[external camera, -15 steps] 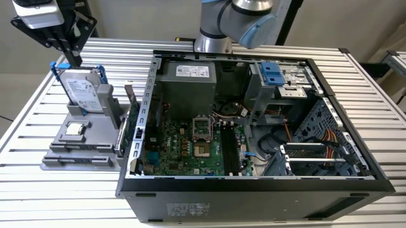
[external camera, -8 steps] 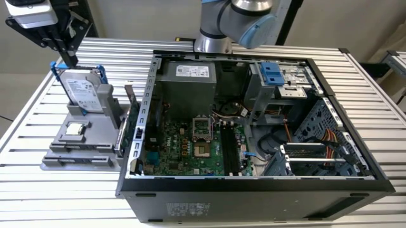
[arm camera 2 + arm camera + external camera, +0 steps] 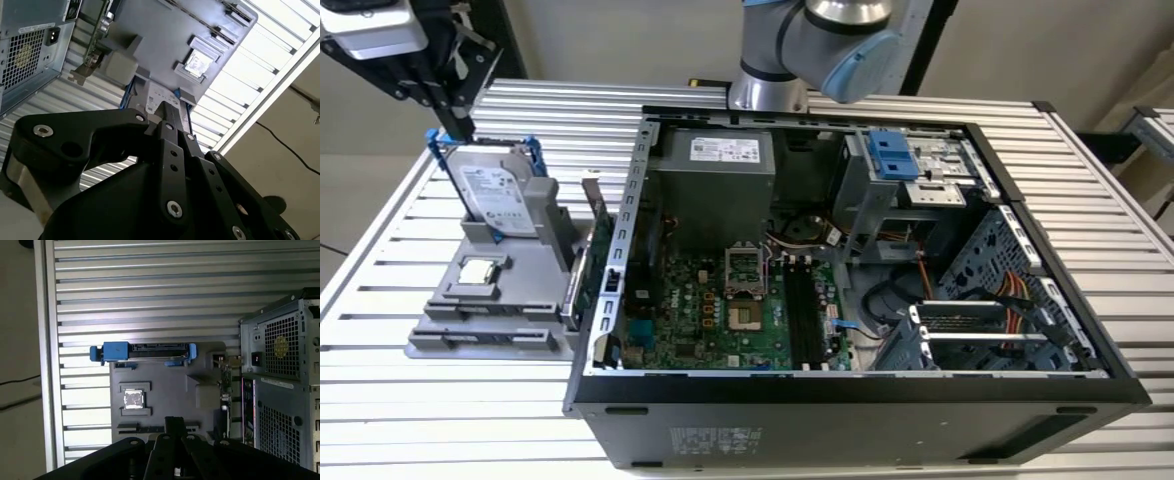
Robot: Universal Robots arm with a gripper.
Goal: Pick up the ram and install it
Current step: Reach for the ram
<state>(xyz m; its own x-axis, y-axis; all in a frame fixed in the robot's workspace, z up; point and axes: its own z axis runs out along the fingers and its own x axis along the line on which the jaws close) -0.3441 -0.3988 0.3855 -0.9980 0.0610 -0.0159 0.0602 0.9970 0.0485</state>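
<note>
We find pincer (image 3: 175,421) clenched, empty, hovering above holder (image 3: 165,385) by table (image 3: 150,290) edge at exterior view's left. Ram (image 3: 141,429) sits edgewise in holder slot, likely for easy pinching.

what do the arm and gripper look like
The arm is silver-grey metal tubing with a light blue joint cap. The gripper is matte black, built of jointed links fastened with silver pins.
</note>
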